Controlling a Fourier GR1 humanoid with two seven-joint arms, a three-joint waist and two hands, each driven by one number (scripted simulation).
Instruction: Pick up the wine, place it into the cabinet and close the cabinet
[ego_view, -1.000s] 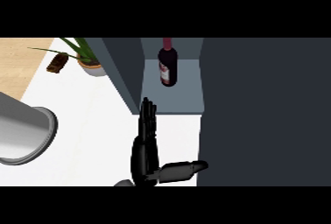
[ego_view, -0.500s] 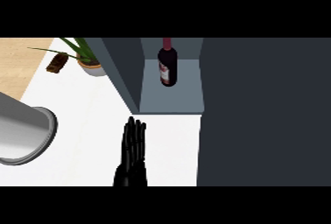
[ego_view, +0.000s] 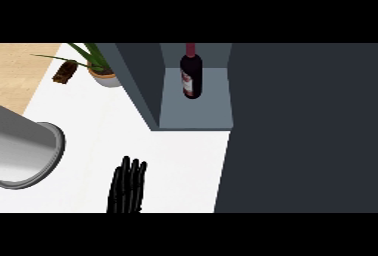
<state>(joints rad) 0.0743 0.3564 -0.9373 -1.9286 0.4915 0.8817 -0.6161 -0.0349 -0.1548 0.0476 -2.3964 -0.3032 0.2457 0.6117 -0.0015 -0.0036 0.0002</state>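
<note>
The wine bottle (ego_view: 190, 75), dark with a red neck and a pale label, stands inside the open grey cabinet (ego_view: 193, 114) at the top middle of the head view. A large dark door panel (ego_view: 299, 130) fills the right side of the view. My left hand (ego_view: 127, 186) is open, with straight fingers pointing up. It sits low over the white counter (ego_view: 170, 150), well below and left of the cabinet, touching nothing. The right hand does not show.
A big metal pot (ego_view: 26, 155) lies at the left edge of the counter. A potted green plant (ego_view: 102, 74) and a small brown object (ego_view: 65, 71) stand at the far left, beside a strip of wooden floor (ego_view: 21, 70).
My left hand has drawn back down and to the left, away from the cabinet; its forearm has left the view. The bottle has not moved; the door has swung a little.
</note>
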